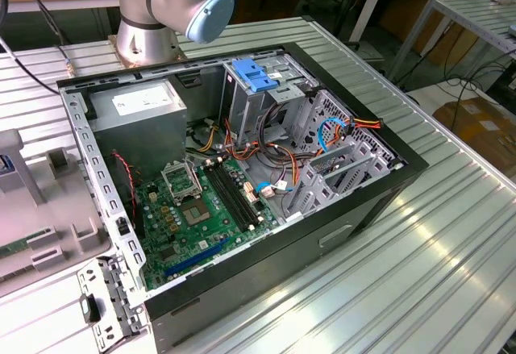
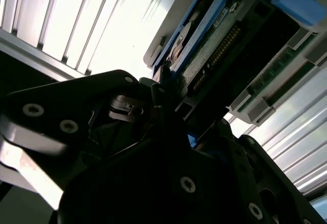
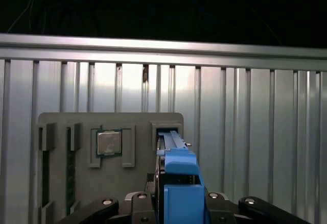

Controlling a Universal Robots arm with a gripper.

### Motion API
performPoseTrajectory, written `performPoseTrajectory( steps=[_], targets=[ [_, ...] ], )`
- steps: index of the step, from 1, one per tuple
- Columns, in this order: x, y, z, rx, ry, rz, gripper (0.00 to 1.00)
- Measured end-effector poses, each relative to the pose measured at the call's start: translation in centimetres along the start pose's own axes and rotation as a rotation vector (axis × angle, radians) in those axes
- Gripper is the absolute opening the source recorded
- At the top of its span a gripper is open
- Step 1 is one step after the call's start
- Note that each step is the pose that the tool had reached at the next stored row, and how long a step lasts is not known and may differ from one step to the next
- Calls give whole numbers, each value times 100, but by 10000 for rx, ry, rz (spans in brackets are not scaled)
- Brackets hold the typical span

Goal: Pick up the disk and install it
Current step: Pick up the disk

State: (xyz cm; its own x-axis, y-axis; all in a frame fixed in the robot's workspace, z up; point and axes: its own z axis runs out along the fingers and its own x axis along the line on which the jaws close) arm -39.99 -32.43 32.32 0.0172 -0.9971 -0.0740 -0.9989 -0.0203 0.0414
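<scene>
Evidently mid-pickup, the gripper [image 3: 176, 203] clamps the disk [image 3: 180, 175], which likely needs a straight pull from the holder [image 3: 127, 124] ahead

— How is the light treating you?
— The ribbed table [image 2: 102, 25] is glaring white in the second wrist view, and my claw [image 2: 161, 90] is showing as a sharp black silhouette.
— Elsewhere?
— Darkness is hanging above the table in the first wrist view. The exterior view is looking evenly lit, with soft shadows pooling inside the computer case [image 1: 266, 277].
</scene>
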Motion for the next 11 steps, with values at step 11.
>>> performPoseTrajectory(
  steps=[11],
  targets=[
    [-19, 2, -67, -1, -1, 0, 36]
  ],
)
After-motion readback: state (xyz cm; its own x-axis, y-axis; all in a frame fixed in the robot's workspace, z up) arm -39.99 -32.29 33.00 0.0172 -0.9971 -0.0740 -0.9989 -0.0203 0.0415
